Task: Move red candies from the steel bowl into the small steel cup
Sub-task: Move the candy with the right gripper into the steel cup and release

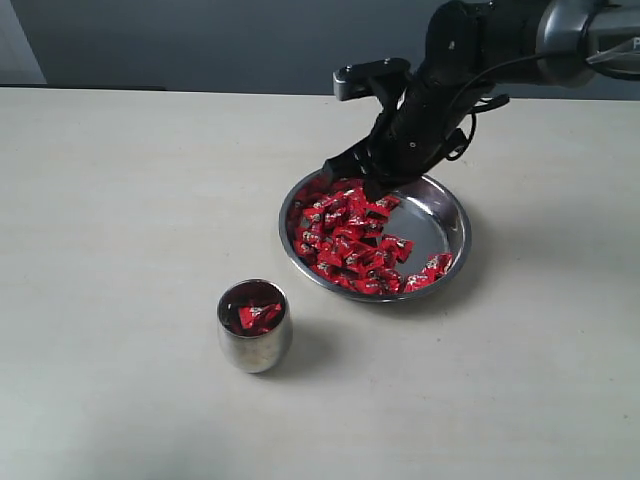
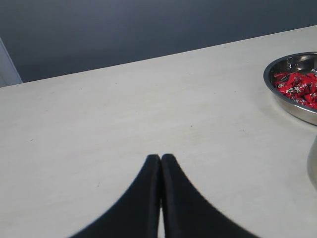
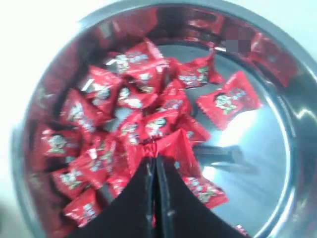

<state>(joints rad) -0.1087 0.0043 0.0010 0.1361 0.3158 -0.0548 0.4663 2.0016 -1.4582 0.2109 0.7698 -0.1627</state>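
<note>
Red candies (leftward) in steel bowl

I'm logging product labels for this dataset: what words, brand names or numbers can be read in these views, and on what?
No text can be read in any view.
On the red candies: white and dark print on each wrapper, too blurred to read.
On the steel bowl: no lettering visible.
On the small steel cup: no lettering visible.

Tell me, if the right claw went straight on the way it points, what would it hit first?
The red candies heaped in the steel bowl, seemingly right at the right gripper's tips.
</note>
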